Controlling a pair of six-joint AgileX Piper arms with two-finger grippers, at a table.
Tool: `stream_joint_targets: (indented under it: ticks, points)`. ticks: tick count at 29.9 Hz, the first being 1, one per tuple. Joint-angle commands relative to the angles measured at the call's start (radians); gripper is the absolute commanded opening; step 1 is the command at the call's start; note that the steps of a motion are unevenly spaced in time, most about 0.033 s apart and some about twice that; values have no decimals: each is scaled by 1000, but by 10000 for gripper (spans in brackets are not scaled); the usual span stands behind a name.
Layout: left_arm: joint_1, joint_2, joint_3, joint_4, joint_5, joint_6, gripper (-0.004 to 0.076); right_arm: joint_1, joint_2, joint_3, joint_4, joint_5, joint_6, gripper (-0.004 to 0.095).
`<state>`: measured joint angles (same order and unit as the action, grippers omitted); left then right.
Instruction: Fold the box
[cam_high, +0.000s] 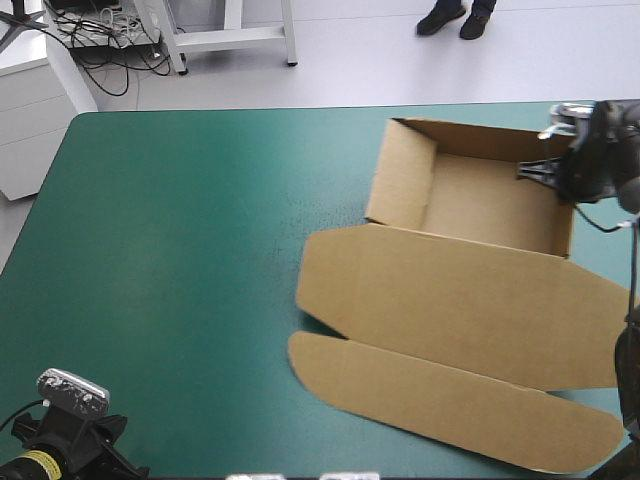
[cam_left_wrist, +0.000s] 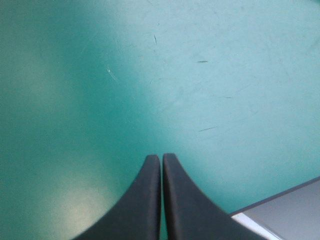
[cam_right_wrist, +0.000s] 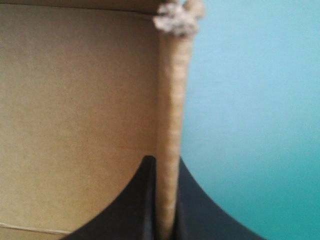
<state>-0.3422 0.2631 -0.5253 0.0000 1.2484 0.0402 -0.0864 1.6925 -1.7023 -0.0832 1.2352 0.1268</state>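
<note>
As the right claw pinched a wall of the box, keeping it upright seemed key, while the left claw rested pressed together.

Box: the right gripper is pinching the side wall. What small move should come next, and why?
Probably open the right gripper and lift it clear. The wall it pinches already stands upright, the box is a tray with its other walls up, and the lid lies flat. The left gripper is shut over bare table, too far off to help.
</note>
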Motion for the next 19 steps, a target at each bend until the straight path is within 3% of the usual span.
stream_joint_targets:
  ticks: [1, 7, 12, 19]
  points:
    - [-2, 11, -25, 0, -47, -9, -9, -179, -54, -24, -39, 19, -46, -20]
    - [-2, 11, -25, 0, -54, -9, -9, -416, -11, -24, -42, 6, -29, -18]
    - [-2, 11, -25, 0, -63, -9, -9, -443, 21, -24, -49, 0, -27, 20]
    - [-2, 11, -24, 0, -64, -9, -9, -428, 30, -24, -84, -5, -38, 419]
